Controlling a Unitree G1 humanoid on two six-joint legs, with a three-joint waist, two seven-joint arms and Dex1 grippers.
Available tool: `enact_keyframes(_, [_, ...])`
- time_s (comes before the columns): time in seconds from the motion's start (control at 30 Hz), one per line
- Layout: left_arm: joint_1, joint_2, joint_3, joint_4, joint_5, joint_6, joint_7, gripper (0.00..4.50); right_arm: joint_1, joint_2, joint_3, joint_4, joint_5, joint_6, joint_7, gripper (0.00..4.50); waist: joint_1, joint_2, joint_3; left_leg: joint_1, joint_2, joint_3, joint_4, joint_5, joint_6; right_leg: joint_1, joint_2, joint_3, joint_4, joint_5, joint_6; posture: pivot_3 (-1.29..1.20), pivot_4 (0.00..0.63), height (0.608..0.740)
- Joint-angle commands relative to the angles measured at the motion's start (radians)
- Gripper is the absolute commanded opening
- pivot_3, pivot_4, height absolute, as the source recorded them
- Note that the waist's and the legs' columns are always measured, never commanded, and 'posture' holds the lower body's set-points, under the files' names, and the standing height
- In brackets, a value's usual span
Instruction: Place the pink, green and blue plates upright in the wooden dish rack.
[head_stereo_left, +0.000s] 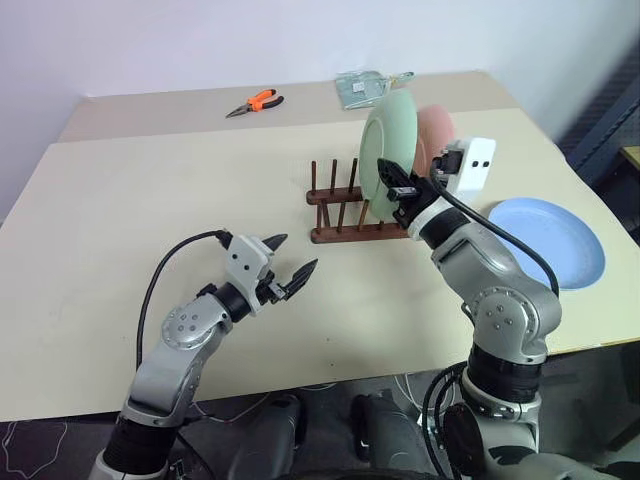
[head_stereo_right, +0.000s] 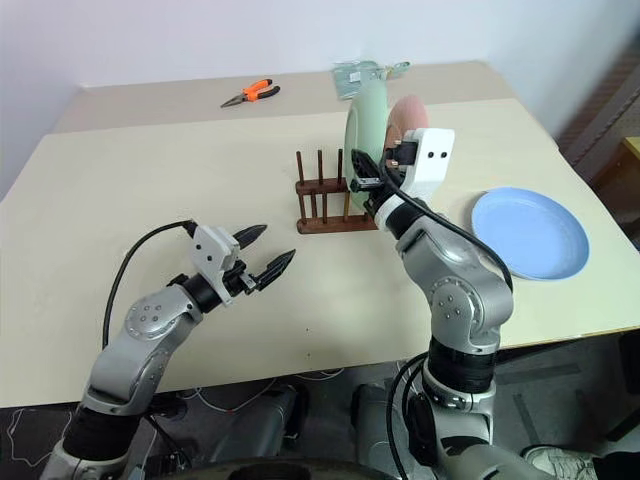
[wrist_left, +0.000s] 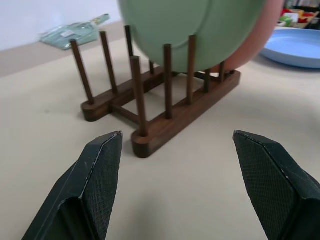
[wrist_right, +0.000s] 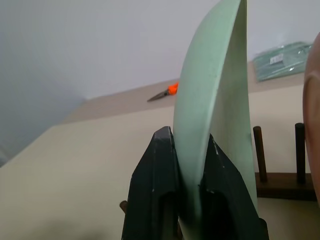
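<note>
Nearest you, your left gripper (head_stereo_left: 290, 268) hovers over the table (head_stereo_left: 100, 210), jaws spread wide and holding nothing. At one o'clock, your right gripper (wrist_right: 192, 165) pinches the green plate (head_stereo_left: 388, 140) upright in the wooden dish rack (head_stereo_left: 345, 212), pink plate (head_stereo_left: 436, 130) just behind. Blue plate (head_stereo_left: 550, 238) lies flat at three o'clock.

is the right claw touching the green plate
Touching. The right wrist view shows the right claw with a finger pressed on each face of the green plate, its rim pinched between them with no gap.
</note>
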Motion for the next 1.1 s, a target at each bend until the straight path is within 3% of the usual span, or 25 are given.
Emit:
enact_keyframes(0.03, [-0.01, -0.005, 0.002, -0.037, 0.01, -0.014, 0.001, 3.68, -0.037, -0.02, 0.003, -0.005, 0.019, 0.0, 0.01, 1.63, 0.0, 0.0, 0.0, 0.0, 0.0, 0.0, 0.0, 0.0, 0.0, 0.0, 0.0, 0.0, 0.0, 0.0, 0.0, 0.0, 0.15, 0.729])
enact_keyframes(0.2, [-0.004, -0.014, 0.003, -0.04, 0.018, -0.015, 0.005, 3.68, -0.054, -0.053, 0.03, 0.002, -0.011, -0.016, 0.014, 4.33, -0.001, 0.0, 0.0, 0.0, 0.0, 0.0, 0.0, 0.0, 0.0, 0.0, 0.0, 0.0, 0.0, 0.0, 0.0, 0.0, 0.15, 0.729])
enact_keyframes(0.23, [-0.004, -0.016, 0.003, -0.039, 0.02, -0.015, 0.005, 3.68, -0.057, -0.062, 0.038, 0.004, -0.019, -0.024, 0.018, 4.46, -0.001, 0.0, 0.0, 0.0, 0.0, 0.0, 0.0, 0.0, 0.0, 0.0, 0.0, 0.0, 0.0, 0.0, 0.0, 0.0, 0.15, 0.729])
enact_keyframes(0.53, [-0.012, -0.023, 0.006, -0.026, 0.023, -0.017, -0.003, 3.68, -0.121, -0.278, 0.147, -0.016, -0.213, -0.263, 0.169, 4.46, 0.0, 0.001, 0.0, 0.0, 0.0, 0.0, 0.0, 0.0, 0.0, 0.0, 0.0, -0.001, -0.001, 0.0, 0.0, 0.0, 0.15, 0.729])
enact_keyframes(0.77, [-0.035, -0.02, 0.019, -0.003, 0.022, -0.027, -0.014, 3.68, -0.145, -0.477, -0.044, 0.109, -0.278, -0.377, 0.216, 4.46, 0.006, 0.0, 0.001, -0.001, 0.0, -0.001, 0.001, 0.0, 0.001, 0.002, -0.001, -0.002, -0.003, 0.0, 0.001, 0.0, 0.15, 0.729])
enact_keyframes(0.93, [-0.054, -0.015, 0.018, 0.025, 0.018, -0.038, -0.039, 3.68, 0.018, -0.612, -0.202, 0.229, -0.296, -0.384, 0.26, 4.46, 0.004, 0.0, 0.001, -0.001, 0.0, -0.001, 0.002, -0.001, 0.003, 0.005, -0.001, -0.003, -0.009, 0.0, 0.0, 0.0, 0.15, 0.729])
enact_keyframes(1.03, [-0.067, -0.013, 0.007, 0.047, 0.015, -0.046, -0.065, 3.68, 0.192, -0.666, -0.182, 0.215, -0.308, -0.333, 0.333, 4.46, 0.003, 0.001, 0.0, -0.001, 0.0, 0.0, 0.001, -0.002, 0.005, 0.005, -0.001, -0.002, -0.009, 0.0, 0.002, 0.0, 0.15, 0.729])
enact_keyframes(1.1, [-0.078, -0.014, -0.001, 0.06, 0.016, -0.052, -0.08, 3.68, 0.279, -0.638, -0.16, 0.185, -0.296, -0.3, 0.337, 4.46, -0.001, 0.002, 0.0, -0.001, 0.0, 0.0, 0.001, -0.002, 0.005, 0.005, -0.001, -0.001, -0.009, 0.001, 0.003, 0.0, 0.15, 0.729])
